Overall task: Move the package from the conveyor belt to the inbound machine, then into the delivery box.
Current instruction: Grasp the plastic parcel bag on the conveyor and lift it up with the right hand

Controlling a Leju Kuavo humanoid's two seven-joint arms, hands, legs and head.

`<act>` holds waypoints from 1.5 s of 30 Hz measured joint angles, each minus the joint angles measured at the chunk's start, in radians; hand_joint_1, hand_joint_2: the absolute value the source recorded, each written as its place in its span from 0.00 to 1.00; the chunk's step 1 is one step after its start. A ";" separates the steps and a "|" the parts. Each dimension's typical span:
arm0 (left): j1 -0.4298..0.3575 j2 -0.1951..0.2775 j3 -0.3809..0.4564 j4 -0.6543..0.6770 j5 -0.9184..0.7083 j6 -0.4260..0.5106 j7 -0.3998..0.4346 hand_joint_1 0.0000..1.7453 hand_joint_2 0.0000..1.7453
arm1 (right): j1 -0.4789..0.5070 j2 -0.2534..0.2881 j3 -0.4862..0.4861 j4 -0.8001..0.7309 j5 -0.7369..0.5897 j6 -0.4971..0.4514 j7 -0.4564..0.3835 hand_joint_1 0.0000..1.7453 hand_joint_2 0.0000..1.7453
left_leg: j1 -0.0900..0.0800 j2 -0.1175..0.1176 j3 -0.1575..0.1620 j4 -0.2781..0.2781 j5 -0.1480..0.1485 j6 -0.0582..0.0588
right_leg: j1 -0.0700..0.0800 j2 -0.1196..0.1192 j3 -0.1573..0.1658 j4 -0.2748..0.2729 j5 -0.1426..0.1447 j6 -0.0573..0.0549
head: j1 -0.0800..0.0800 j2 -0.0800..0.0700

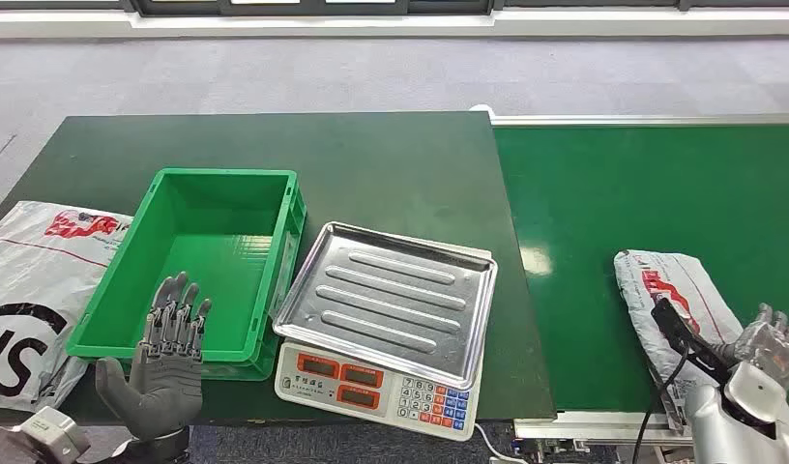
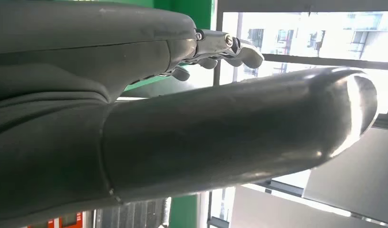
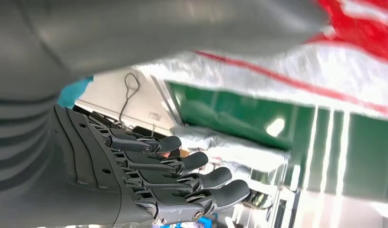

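Scanning from the left, a white printed bag lies at the table's edge beside the green delivery box, which stands with nothing in it. The left hand hovers at the box's near wall, palm open and fingers spread, holding nothing. Next along sits the inbound machine, a weighing scale with a bare steel tray on top and its keypad facing the robot. Past the table's end runs the green conveyor belt, and on it, near the front edge, lies the package, a white mailer with red print. The right hand sits at the package's near end, just beside or against it; in the right wrist view its fingers are extended and open, clear of the mailer, with only the thumb near it, so no grip has begun. By my judgement the first step is in hand: taking the package off the belt. The next move calls for a secure hold on the soft mailer, then a lift and a carry leftward across to the scale's tray.
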 joint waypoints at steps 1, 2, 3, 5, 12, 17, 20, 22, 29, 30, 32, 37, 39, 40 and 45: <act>0.000 0.000 0.000 0.000 0.000 0.000 0.000 0.00 0.00 | 0.000 0.000 0.000 0.003 0.000 0.001 0.000 0.00 1.00 | 0.000 0.000 0.000 0.000 0.000 0.000 | 0.000 0.000 0.000 0.000 0.000 0.000 | 0.000 0.000; 0.000 0.000 0.000 0.000 0.000 0.000 0.000 0.00 0.00 | 0.000 0.000 0.000 0.005 0.000 0.001 0.001 0.00 1.00 | 0.000 0.000 0.000 0.000 0.000 0.000 | 0.000 0.000 0.000 0.000 0.000 0.000 | 0.000 0.000; 0.000 0.000 0.000 0.000 0.000 0.000 0.000 0.00 0.00 | 0.000 0.000 0.000 0.010 0.000 0.002 0.001 0.00 1.00 | 0.000 0.000 0.000 0.000 0.000 0.000 | 0.000 0.000 0.000 0.000 0.000 0.000 | 0.000 0.000; 0.000 0.000 0.000 0.000 0.000 0.001 0.000 0.00 0.00 | 0.000 0.000 0.000 0.017 0.000 0.003 0.001 0.00 1.00 | 0.000 0.000 0.000 0.000 0.000 0.000 | 0.000 0.000 0.000 0.000 0.000 0.000 | 0.000 0.000; -0.001 0.001 0.000 0.000 0.000 0.001 0.004 0.00 0.00 | 0.000 0.000 0.002 0.030 0.000 0.016 0.005 0.00 1.00 | 0.000 0.000 0.000 0.000 0.000 0.000 | 0.000 0.000 0.000 0.000 0.000 0.000 | 0.000 0.000; -0.012 0.003 -0.001 0.008 0.006 0.009 0.012 0.00 0.00 | 0.022 0.000 0.010 0.031 -0.003 0.128 0.009 0.00 1.00 | 0.000 0.000 0.001 0.000 0.000 0.000 | 0.000 0.000 0.001 0.000 0.000 0.000 | 0.000 0.000; -0.024 0.006 -0.002 0.017 0.012 0.016 0.016 0.00 0.00 | 0.054 0.002 0.020 0.015 -0.013 0.198 -0.004 0.00 1.00 | 0.000 0.000 0.001 0.000 0.000 0.000 | 0.000 -0.001 0.001 0.000 0.000 0.000 | 0.000 0.000; -0.034 0.009 -0.003 0.025 0.013 0.020 0.019 0.00 0.00 | 0.075 0.005 0.030 -0.004 -0.022 0.231 -0.014 0.00 1.00 | 0.000 0.000 0.001 0.000 0.000 0.000 | 0.000 0.000 0.001 0.000 -0.001 0.000 | 0.000 0.000; -0.055 0.016 -0.003 0.049 0.014 0.026 0.026 0.00 0.00 | 0.127 0.017 0.057 -0.074 -0.036 0.272 -0.027 0.00 1.00 | 0.001 0.000 0.003 0.000 0.000 0.000 | 0.001 0.000 0.003 0.000 -0.001 0.001 | 0.000 0.000; -0.056 0.016 -0.003 0.051 0.014 0.026 0.026 0.00 0.00 | 0.130 0.018 0.059 -0.080 -0.037 0.275 -0.027 0.00 1.00 | 0.001 0.000 0.004 0.000 -0.001 0.000 | 0.001 0.000 0.003 0.000 -0.001 0.001 | 0.000 0.000; -0.056 0.017 -0.003 0.054 0.014 0.027 0.026 0.00 0.00 | 0.136 0.020 0.063 -0.091 -0.040 0.289 -0.033 0.00 1.00 | 0.001 0.000 0.004 0.000 -0.001 0.000 | 0.001 0.000 0.004 0.000 -0.001 0.001 | 0.000 0.000; -0.057 0.019 -0.003 0.059 0.021 0.040 0.024 0.00 0.00 | 0.154 0.030 0.091 -0.123 -0.052 0.332 -0.066 0.00 1.00 | 0.001 0.000 0.005 0.000 -0.001 0.000 | 0.001 0.000 0.005 0.000 -0.001 0.001 | 0.000 0.000; -0.056 0.020 -0.003 0.060 0.024 0.043 0.021 0.00 0.00 | 0.162 0.037 0.108 -0.134 -0.066 0.339 -0.090 0.00 1.00 | 0.002 0.001 0.006 0.000 -0.001 -0.001 | 0.002 0.001 0.005 0.000 -0.001 0.001 | 0.000 0.000; -0.054 0.020 -0.003 0.060 0.024 0.043 0.019 0.00 0.00 | 0.165 0.040 0.119 -0.139 -0.076 0.341 -0.104 0.00 1.00 | 0.002 0.002 0.006 0.000 -0.001 -0.001 | 0.002 0.001 0.005 0.000 -0.001 0.001 | 0.000 0.000; -0.046 0.020 -0.003 0.059 0.024 0.041 0.013 0.00 0.00 | 0.193 0.051 0.184 -0.159 -0.124 0.319 -0.177 1.00 1.00 | 0.003 0.005 0.007 0.000 -0.004 -0.002 | 0.003 0.005 0.008 0.000 -0.002 0.000 | 0.000 0.000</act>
